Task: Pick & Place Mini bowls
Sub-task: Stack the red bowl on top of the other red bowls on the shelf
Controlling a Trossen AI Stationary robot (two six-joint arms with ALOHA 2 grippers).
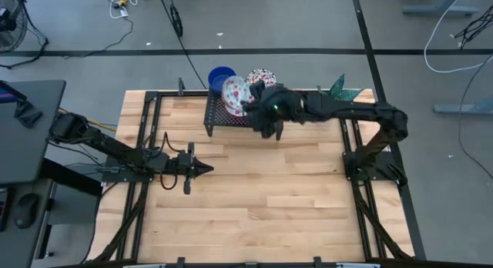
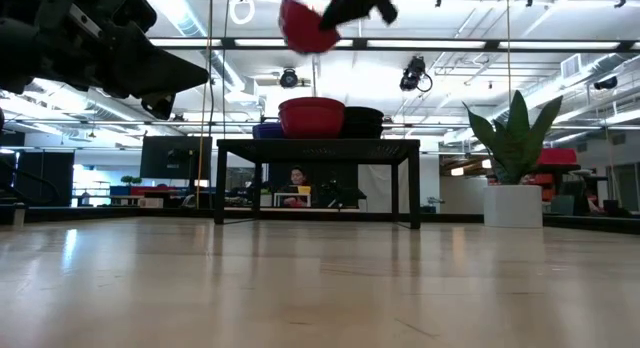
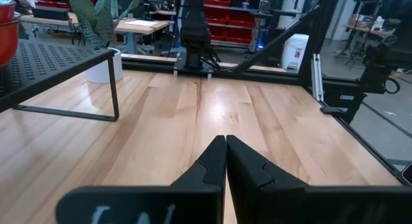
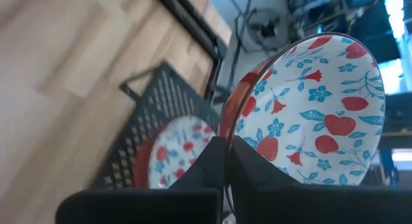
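My right gripper (image 4: 225,161) is shut on a mini bowl (image 4: 315,102), white inside with red-and-blue flowers and red outside. It holds the bowl over the black mesh rack (image 1: 226,114) at the table's far edge, high above it in the low view (image 2: 308,26). A second floral bowl (image 4: 175,153) sits on the rack below. A blue bowl (image 1: 222,75) and another floral bowl (image 1: 262,76) show at the rack's far side. My left gripper (image 1: 202,169) waits shut over the table's left middle. My right gripper pinches the floral bowl's rim (image 4: 226,130), one finger on the red outer wall and one on the patterned inside. The fingers reach in from the table's right side. The bowl is lifted clear of the rack and tipped steeply on its side.
A white pot with a green plant (image 2: 513,158) stands at the table's far right corner. The rack stands on thin legs (image 3: 114,89), raised above the wood. Black frame rails (image 1: 350,149) run along both table sides. Bare wood (image 1: 269,199) lies across the middle and near side.
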